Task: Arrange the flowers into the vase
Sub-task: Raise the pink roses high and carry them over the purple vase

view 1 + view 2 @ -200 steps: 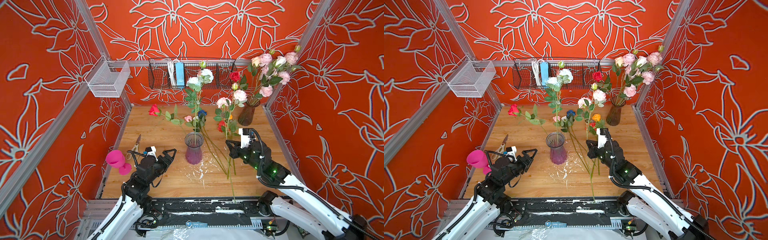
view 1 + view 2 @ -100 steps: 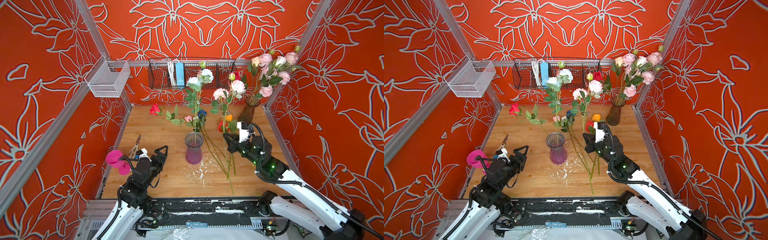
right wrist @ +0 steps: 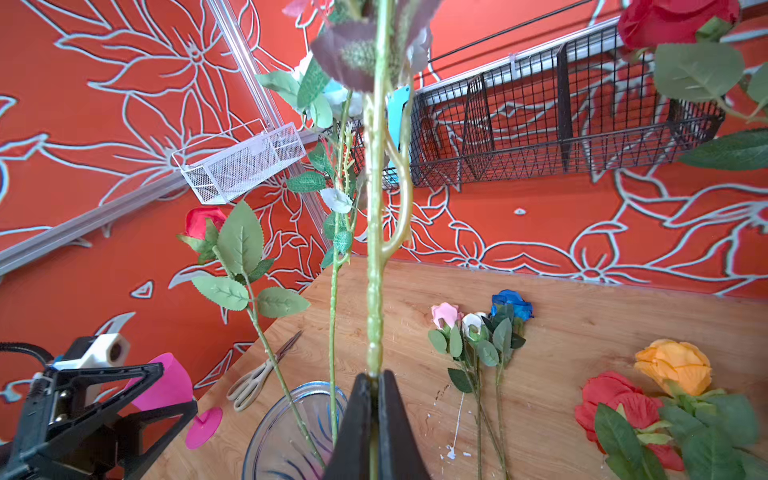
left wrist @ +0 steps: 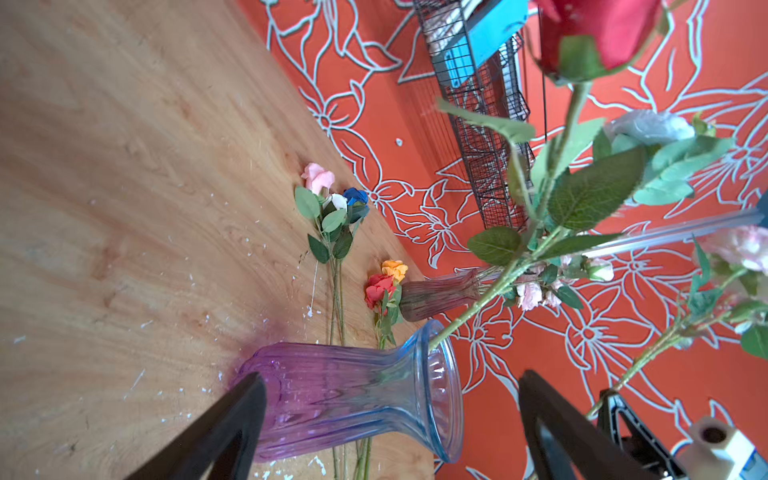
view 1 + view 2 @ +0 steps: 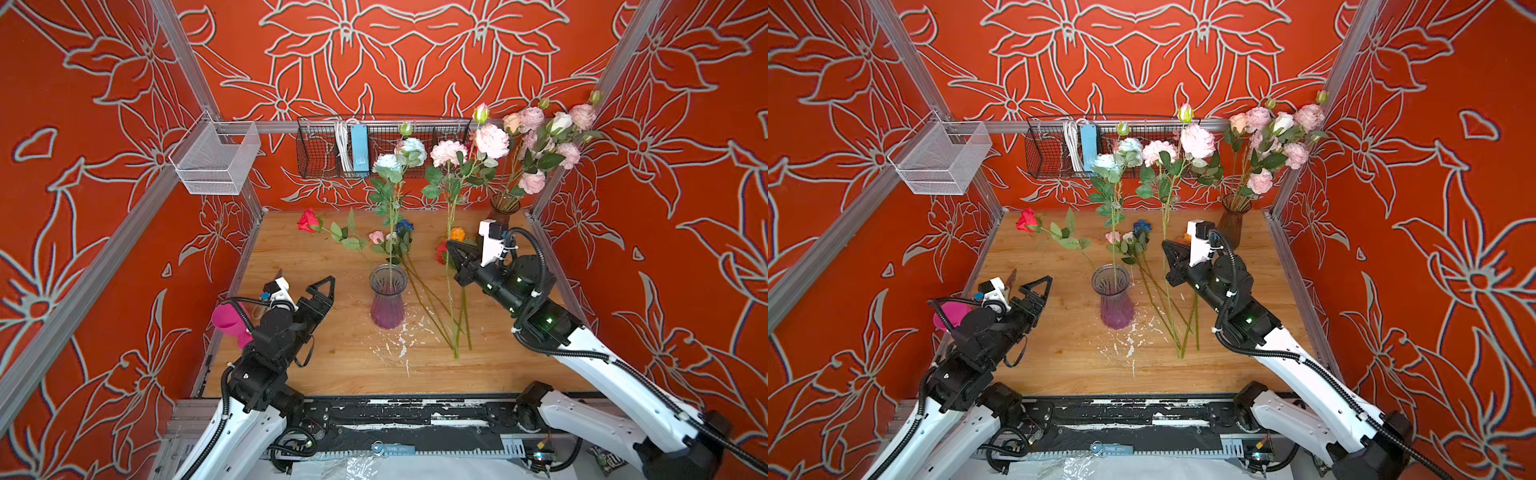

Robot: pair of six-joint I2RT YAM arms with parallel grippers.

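Orange floral walls box in the wooden worktop (image 5: 340, 365). A pink peony stem (image 5: 449, 216) now stands higher and more upright beside the purple vase (image 5: 388, 299), with the right claw (image 5: 452, 257) clamped on it. The left claw (image 5: 328, 291), jaws apart, has drawn back. Insertion likely comes next.

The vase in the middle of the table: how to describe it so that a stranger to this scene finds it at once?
Look at the wooden table: near its middle stands a ribbed glass vase with tall stems in it. It fades from clear at the rim to purple at the base, while the brown vase stands in the far right corner.
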